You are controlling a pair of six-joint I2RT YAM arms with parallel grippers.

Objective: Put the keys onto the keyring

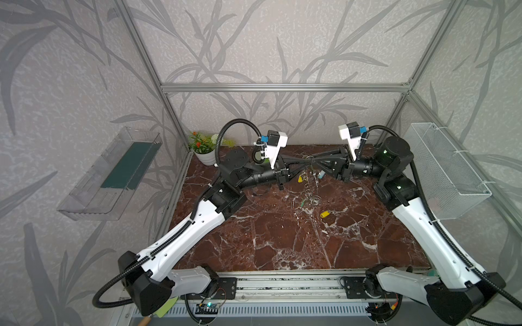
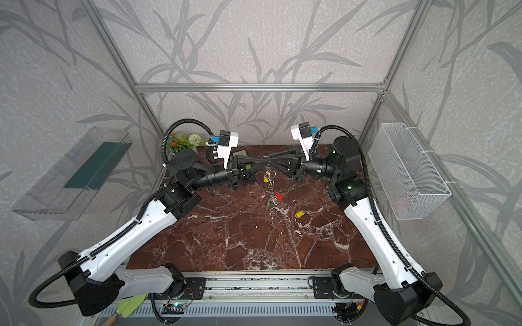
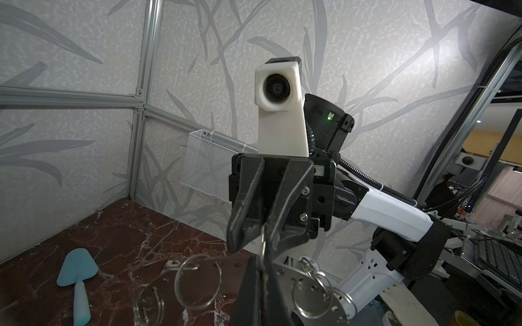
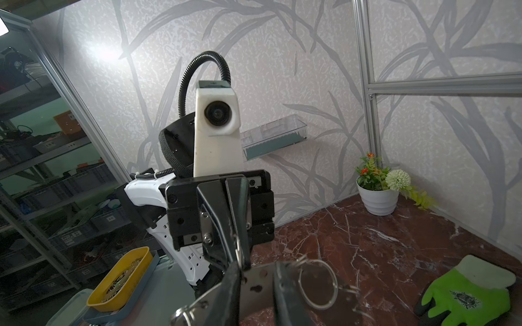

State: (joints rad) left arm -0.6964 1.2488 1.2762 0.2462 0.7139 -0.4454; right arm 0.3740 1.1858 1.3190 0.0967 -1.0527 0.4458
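Left of the keyring [image 4: 261, 280], the left gripper [image 4: 237, 255] pinches its rim, holding it aloft so hung keys [image 2: 266, 178] dangle clear. Right of it, the right gripper [image 3: 262, 240] nearly closes around the rim, grip uncertain. A yellow-tagged key [image 1: 324, 214] lies loose farther right.

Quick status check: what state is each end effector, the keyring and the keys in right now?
left end effector: shut on the keyring.
right end effector: jaws narrowed around the keyring's top, contact unclear.
keyring: lifted off the table, hanging between both end effectors.
hung keys: dangling from the keyring.
loose yellow-tagged key: lying flat on the table, unattached.
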